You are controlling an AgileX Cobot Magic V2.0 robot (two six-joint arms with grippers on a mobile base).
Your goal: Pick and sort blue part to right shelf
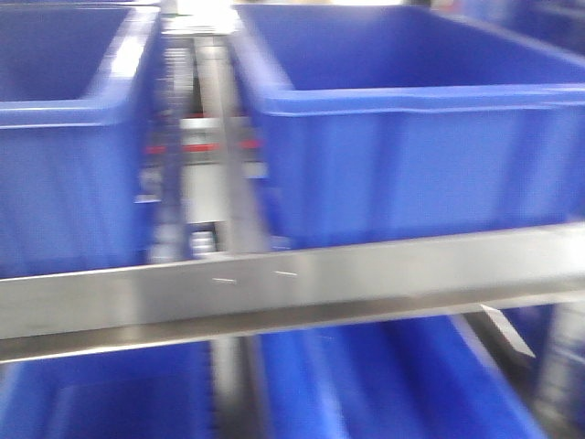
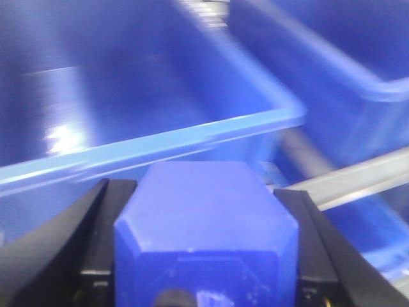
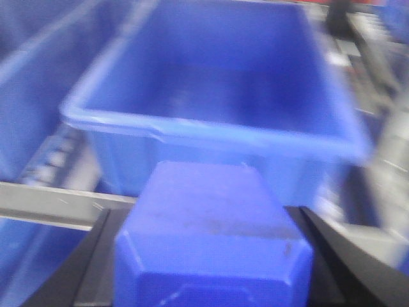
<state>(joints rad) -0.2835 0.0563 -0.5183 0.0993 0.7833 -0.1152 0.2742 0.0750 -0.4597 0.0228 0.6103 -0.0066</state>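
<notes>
The crates (image 1: 402, 137) are smooth glossy blue plastic; the right shelf (image 1: 228, 229) has a brushed-steel crossbar (image 1: 274, 288).

No legible text, label, brand, number or sign in any view. All three views are motion-blurred. Surfaces checked: blue crates (image 1: 411, 137), steel crossbar (image 1: 292, 283) of the right shelf (image 1: 212, 183), and the blue block (image 2: 204, 217) (image 3: 211, 236) low in each wrist view. A red patch (image 1: 196, 146), centre left of the front view, is too blurred to read.

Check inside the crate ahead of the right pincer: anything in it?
Nothing shows in the crate: its floor and far walls look bare, though blurred. Its near wall hides the floor's front strip. The part in the right pincer covers none of the inside.
</notes>
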